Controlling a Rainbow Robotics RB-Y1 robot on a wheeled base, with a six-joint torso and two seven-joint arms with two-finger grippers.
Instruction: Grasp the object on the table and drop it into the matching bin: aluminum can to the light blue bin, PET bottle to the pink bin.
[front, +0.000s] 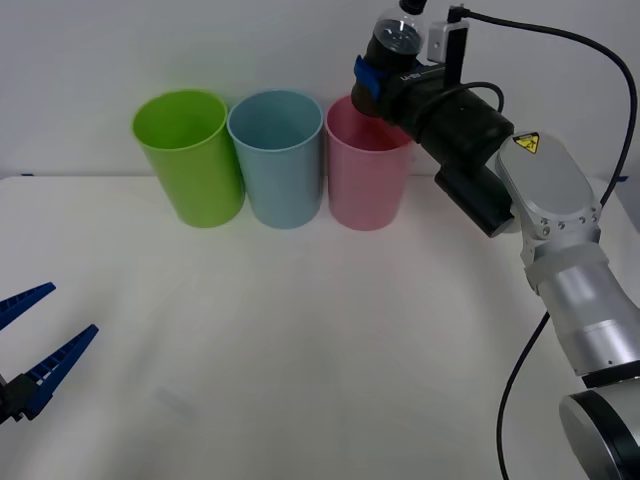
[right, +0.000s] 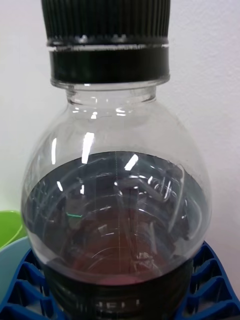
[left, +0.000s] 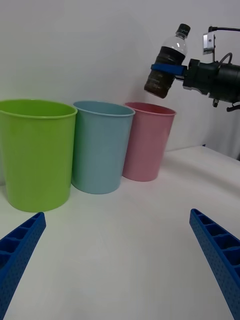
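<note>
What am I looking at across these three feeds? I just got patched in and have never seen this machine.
It is a two-armed robot at a white table. The wide picture comes from a camera above the arms, looking forward and down. The other two come from cameras on each wrist.

Three tall cups stand in a row at the back: a lime green bin, a light blue bin and a pink bin.

The right gripper is raised above the pink bin's rim, shut on a small PET bottle with a black cap and dark label. Its wrist camera sees that bottle up close.

The left gripper waits open at the robot's left side, well above the table.
</note>
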